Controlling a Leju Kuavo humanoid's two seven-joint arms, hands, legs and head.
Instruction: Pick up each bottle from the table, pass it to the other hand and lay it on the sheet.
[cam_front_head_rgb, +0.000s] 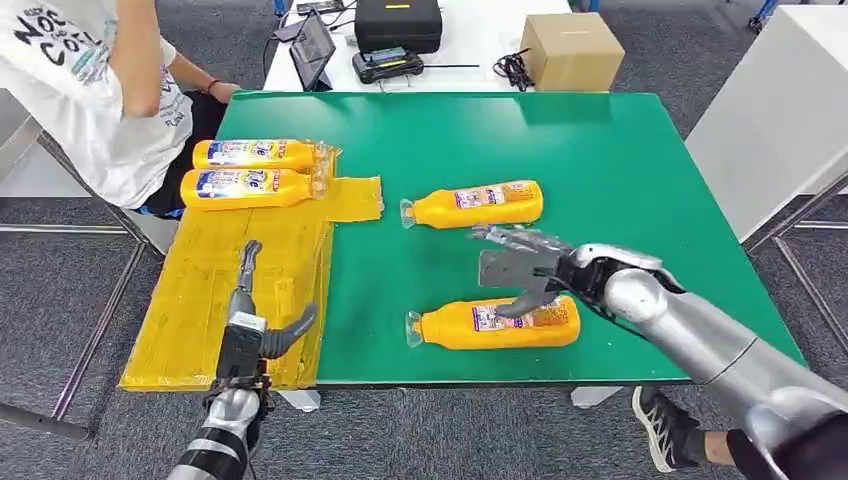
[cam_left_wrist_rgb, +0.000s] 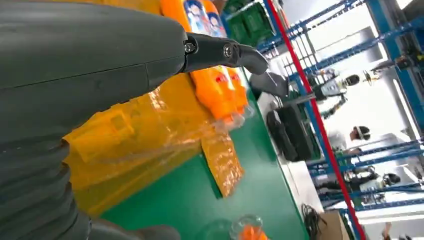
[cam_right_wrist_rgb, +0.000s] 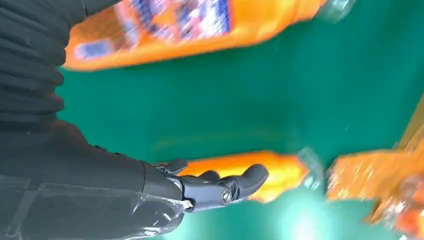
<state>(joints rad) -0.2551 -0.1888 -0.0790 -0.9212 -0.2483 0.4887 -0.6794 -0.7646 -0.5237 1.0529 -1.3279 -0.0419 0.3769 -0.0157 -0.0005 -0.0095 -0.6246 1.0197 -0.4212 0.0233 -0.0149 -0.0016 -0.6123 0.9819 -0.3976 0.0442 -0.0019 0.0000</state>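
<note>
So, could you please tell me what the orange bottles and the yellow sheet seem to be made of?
Orange bottles: probably glossy plastic, with clear caps and printed labels. Yellow sheet: seemingly thin plastic film, shiny and wrinkled in the left wrist view, though its exact material is unclear.

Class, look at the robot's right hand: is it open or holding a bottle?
Open. The right hand hovers with fingers spread above the near bottle, gripping nothing.

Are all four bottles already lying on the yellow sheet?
No: two bottles lie on the yellow sheet, two remain on the green table.
</note>
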